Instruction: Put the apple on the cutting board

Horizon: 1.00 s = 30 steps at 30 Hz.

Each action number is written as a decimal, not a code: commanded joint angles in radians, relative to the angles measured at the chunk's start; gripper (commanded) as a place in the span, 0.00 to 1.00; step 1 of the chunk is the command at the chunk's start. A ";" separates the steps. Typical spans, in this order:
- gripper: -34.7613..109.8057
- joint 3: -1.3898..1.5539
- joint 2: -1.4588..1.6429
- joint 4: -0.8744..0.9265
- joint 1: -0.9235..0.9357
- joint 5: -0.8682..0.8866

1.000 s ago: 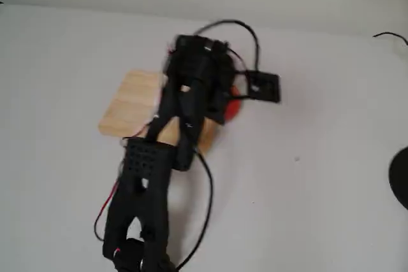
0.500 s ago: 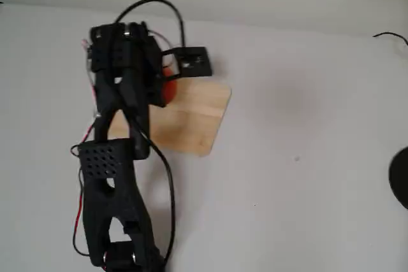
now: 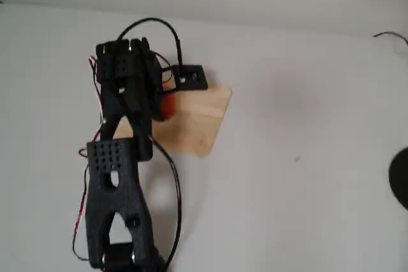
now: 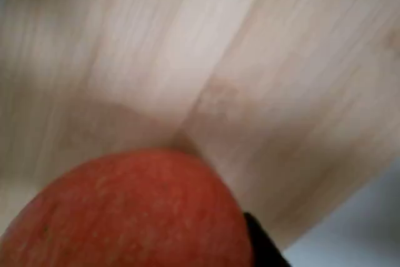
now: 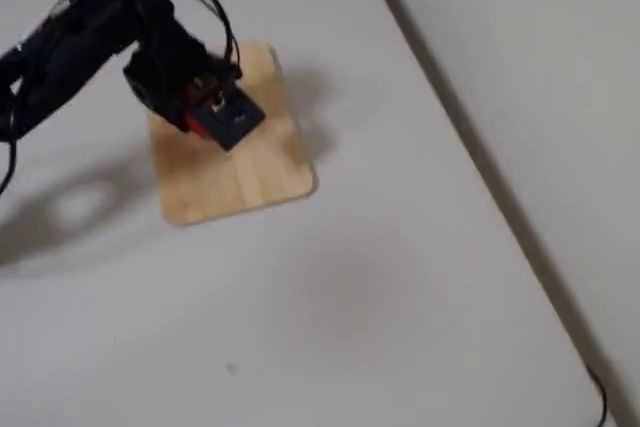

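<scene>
The small red apple shows as a red patch under the black arm, over the left part of the light-wood cutting board. My gripper is shut on the apple. In the wrist view the apple sits close at the bottom, with a black fingertip at its right and the board's planks behind it. In the other fixed view the gripper hangs over the far end of the board, with a sliver of the apple showing. Whether the apple touches the board cannot be told.
The board lies on a plain white table. A dark round object sits at the right edge. The wall runs along the table's far side. My arm's base and cables stand at the near left.
The arm has swung left with the apple, from the board's right edge to over its left part. In the last half second it moved slightly nearer and lower.
</scene>
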 commanded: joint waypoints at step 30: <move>0.24 0.861 1.347 0.037 0.278 -0.025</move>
